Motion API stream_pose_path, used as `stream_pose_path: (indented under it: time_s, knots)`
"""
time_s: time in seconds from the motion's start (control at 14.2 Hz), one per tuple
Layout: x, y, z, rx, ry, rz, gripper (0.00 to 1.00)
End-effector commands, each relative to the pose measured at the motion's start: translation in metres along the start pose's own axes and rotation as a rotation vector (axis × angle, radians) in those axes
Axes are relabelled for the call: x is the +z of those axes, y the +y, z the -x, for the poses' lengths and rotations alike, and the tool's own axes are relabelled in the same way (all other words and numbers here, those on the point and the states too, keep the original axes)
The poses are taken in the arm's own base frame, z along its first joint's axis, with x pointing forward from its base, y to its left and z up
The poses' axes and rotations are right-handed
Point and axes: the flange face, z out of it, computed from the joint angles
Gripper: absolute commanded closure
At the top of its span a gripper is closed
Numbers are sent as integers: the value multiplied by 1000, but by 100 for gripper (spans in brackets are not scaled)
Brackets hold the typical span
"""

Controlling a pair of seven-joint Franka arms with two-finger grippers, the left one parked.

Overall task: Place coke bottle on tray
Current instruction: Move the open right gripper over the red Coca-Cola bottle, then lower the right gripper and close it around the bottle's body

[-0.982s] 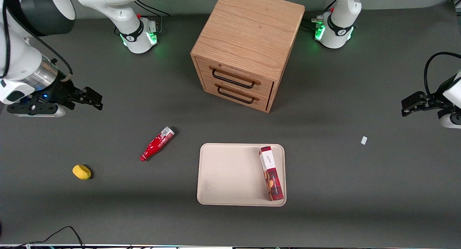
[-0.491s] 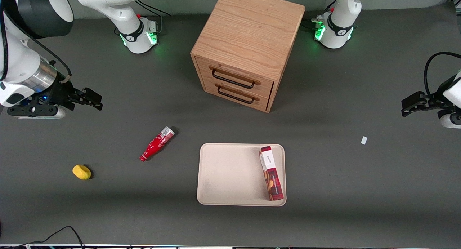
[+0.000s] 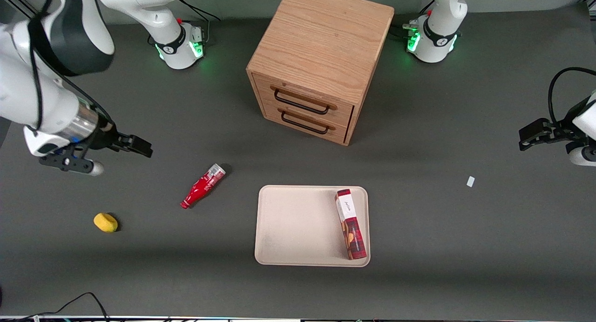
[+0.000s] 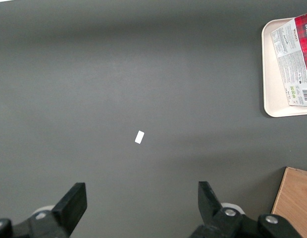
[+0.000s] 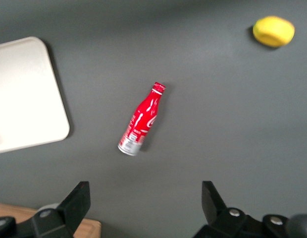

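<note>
Approach step: the gripper [image 3: 139, 148], fingers spread and empty, hovers well apart from the coke bottle [image 3: 203, 186]. The bottle lies flat beside the tray [image 3: 298, 226]. Next move probably calls for descending astride its body.

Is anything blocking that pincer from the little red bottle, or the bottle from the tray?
Nothing visible. The open pincer hangs apart from the lying coke bottle; bare table separates bottle and tray.

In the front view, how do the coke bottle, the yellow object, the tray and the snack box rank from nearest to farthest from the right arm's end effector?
The end effector hangs open above the table, toward the working arm's end.
1. Coke bottle and yellow object: too close to call; both lie nearer the camera.
2. Tray, near the table's middle.
3. Snack box, on the tray's edge toward the parked arm.
</note>
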Motion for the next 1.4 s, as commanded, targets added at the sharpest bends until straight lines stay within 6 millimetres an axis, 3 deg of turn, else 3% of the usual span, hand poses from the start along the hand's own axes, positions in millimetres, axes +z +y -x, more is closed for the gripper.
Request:
stream_pose_path:
  time_s: [0.0,0.35,0.56,0.7,0.84,1.33]
  knots:
    - [41,-33,-5,129,-35,11,0]
    - [120,-41,-12,294,-41,64,0]
    - [187,-45,-13,420,6,163,0]
    - [222,-41,-11,452,17,146,0]
    - [249,-39,-7,465,25,127,0]
    - [309,-35,2,484,64,53,0]
